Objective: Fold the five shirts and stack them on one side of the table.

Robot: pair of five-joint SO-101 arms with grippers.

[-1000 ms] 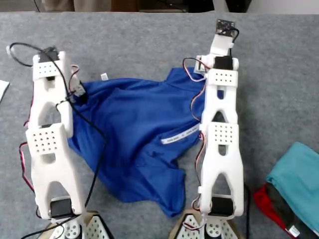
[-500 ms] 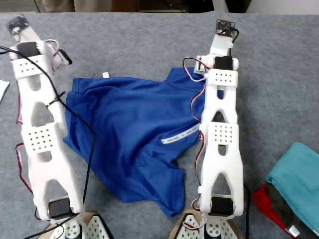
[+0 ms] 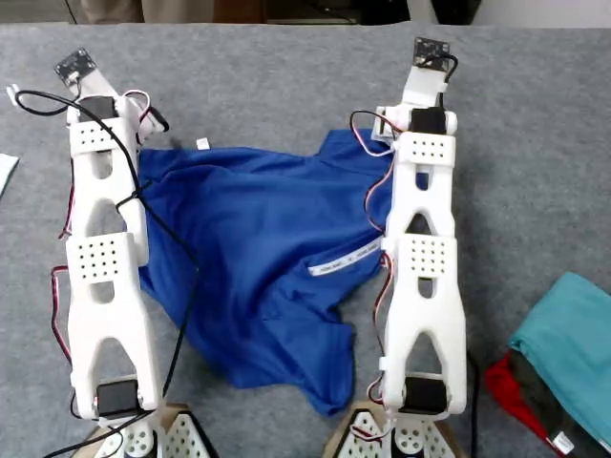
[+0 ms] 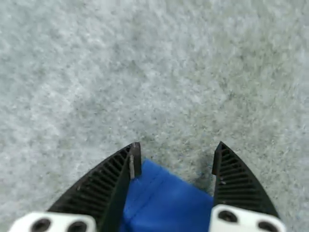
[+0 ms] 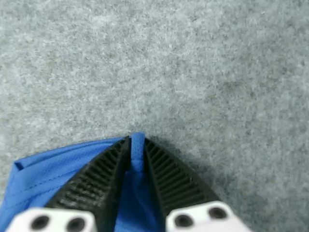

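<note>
**Fig.** Grey felt desk (image 3: 239, 76), two white arms, items listed L to R; all positions given rel. to the blue shirt (image 3: 258, 248).

- **White sheet** (image 3: 5, 172): well left of the shirt, cut off by the frame edge; kind not identifiable.
- **Left arm** (image 3: 100, 258): lies along the shirt's left margin and covers that edge for most of its length.
- **Left pincer** (image 4: 177, 154): released, jaws spread wide. It sits at the shirt's far-left corner with a tongue of blue cloth (image 4: 164, 203) between the jaw bases. Cloth contact w/ the fingertips can't be confirmed.
- **Shirt**: crumpled and unfolded, spread mid-desk between the arms. A small white tag (image 3: 200, 145) is at its far edge.
- **Right arm** (image 3: 420, 258): lies over the shirt's right side, hiding the cloth beneath.
- **Right pincer** (image 5: 136, 142): clenched on a pinch of the shirt's far-right corner; blue fabric peeks out at the tips.
- **Garment pile**: well right of the shirt, near the desk's near corner. A teal shirt (image 3: 568, 324) sits on top, w/ a red one (image 3: 506, 386) beneath. Both are cut off by the frame, and the count of layers is unclear.
</note>
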